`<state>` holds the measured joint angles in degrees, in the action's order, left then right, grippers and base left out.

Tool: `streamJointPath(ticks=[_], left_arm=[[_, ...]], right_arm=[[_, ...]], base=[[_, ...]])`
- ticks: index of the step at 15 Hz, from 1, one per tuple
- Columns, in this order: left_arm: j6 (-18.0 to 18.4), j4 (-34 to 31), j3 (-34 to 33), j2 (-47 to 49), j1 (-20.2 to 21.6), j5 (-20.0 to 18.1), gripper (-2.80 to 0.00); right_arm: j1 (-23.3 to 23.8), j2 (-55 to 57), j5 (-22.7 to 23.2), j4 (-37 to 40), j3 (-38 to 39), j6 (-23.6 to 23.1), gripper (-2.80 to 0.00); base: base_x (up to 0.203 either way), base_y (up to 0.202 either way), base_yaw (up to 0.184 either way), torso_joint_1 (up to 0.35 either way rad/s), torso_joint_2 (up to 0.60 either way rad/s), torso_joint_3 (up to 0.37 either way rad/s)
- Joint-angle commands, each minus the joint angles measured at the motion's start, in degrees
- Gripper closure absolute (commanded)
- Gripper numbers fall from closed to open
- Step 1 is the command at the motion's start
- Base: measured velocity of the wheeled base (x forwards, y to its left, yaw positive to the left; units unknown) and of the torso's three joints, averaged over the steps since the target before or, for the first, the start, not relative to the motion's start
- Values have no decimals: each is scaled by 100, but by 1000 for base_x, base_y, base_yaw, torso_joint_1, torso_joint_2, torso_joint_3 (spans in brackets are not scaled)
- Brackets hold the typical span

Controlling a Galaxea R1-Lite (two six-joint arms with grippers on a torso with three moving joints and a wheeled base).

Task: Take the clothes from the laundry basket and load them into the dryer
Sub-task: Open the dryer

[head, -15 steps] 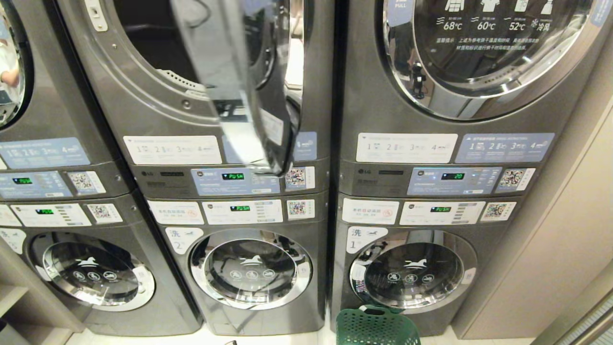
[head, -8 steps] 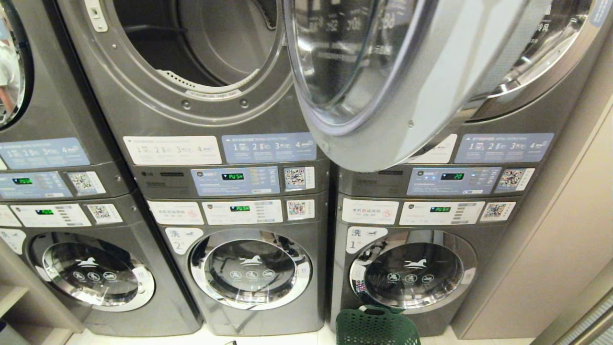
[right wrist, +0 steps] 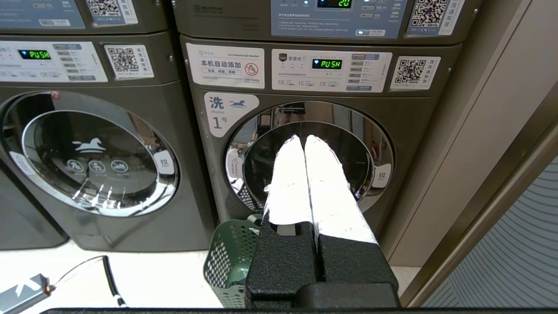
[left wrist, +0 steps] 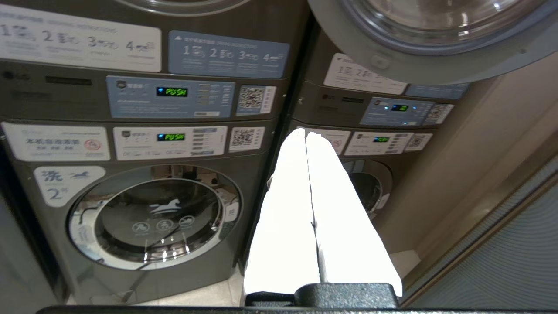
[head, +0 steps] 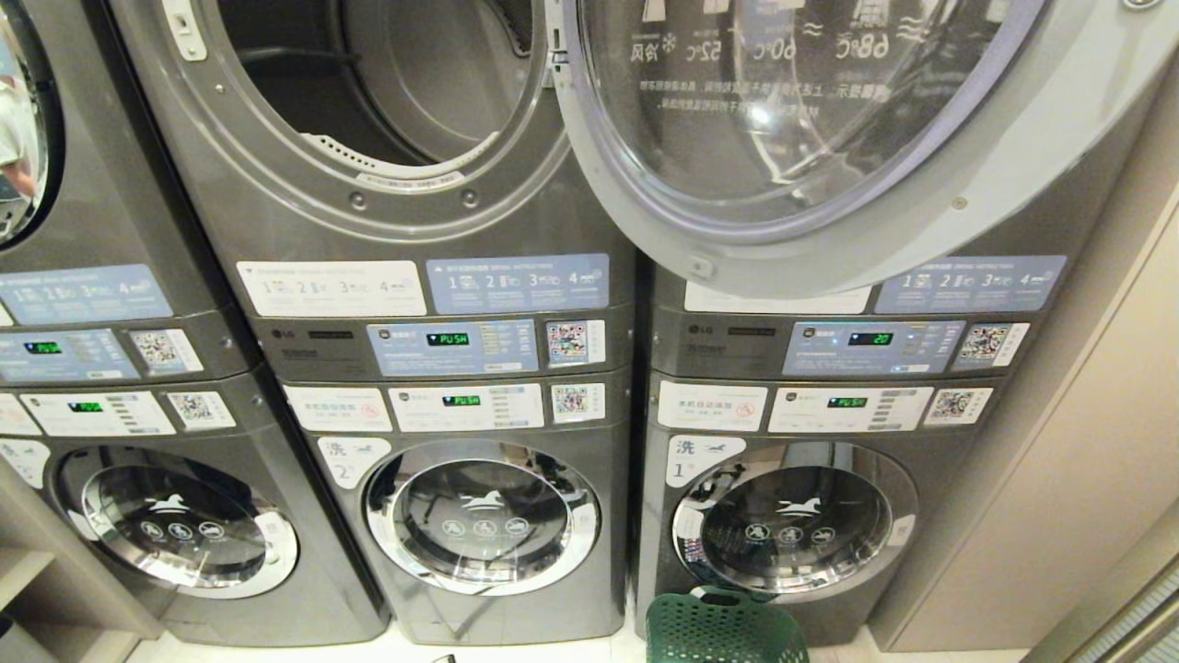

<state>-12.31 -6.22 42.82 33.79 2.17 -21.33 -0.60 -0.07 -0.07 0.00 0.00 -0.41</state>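
Note:
The middle upper dryer (head: 396, 83) stands open, its dark drum bare. Its round door (head: 921, 239) is swung fully to the right and covers the front of the neighbouring upper machine. A green perforated laundry basket (head: 723, 631) sits on the floor before washer 1, also in the right wrist view (right wrist: 231, 257). No clothes show; the basket's inside is hidden. My left gripper (left wrist: 306, 133) is shut on nothing, in the air facing the seam between the two lower washers. My right gripper (right wrist: 304, 137) is shut and empty, above the basket. Neither gripper shows in the head view.
Stacked grey machines fill the wall, with washer 2 (head: 484, 516) and washer 1 (head: 792, 520) below. A beige wall panel (head: 1087, 442) closes the right side. A cable and a small device (right wrist: 26, 292) lie on the floor at the left.
The dryer door has swung from edge-on in front of the middle machine all the way round to the right, uncovering the drum. The basket has not moved.

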Motion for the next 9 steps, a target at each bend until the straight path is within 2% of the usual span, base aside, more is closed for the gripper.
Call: streamJointPath(ticks=[1, 3, 4, 5, 7, 8, 9], left_arm=[[-9, 4, -194, -220, 3, 98, 0], [3, -28, -604, -638, -4, 284, 0], [56, -39, -800, -761, -163, 386, 0], [185, -45, -982, -864, -565, 680, 0], [388, -46, -1438, -996, -1291, 2025, 0], [440, -22, -1677, -1000, -1395, 2256, 0], [459, -2, -1837, -1001, -1395, 2262, 0]], right_arm=[[-2, 7, -1, 0, 0, -2, 0], [-2, 7, -1, 0, 0, -2, 0], [-2, 7, 7, 0, 0, -2, 0], [-2, 7, 5, 0, 0, -2, 0], [-2, 7, -1, 0, 0, -2, 0], [-2, 7, -1, 0, 0, -2, 0], [-2, 7, 7, 0, 0, -2, 0]], base=[[0, 0, 0, 0, 0, 0], [0, 0, 0, 0, 0, 0], [0, 0, 0, 0, 0, 0], [0, 0, 0, 0, 0, 0], [0, 0, 0, 0, 0, 0], [0, 0, 0, 0, 0, 0], [0, 0, 0, 0, 0, 0]])
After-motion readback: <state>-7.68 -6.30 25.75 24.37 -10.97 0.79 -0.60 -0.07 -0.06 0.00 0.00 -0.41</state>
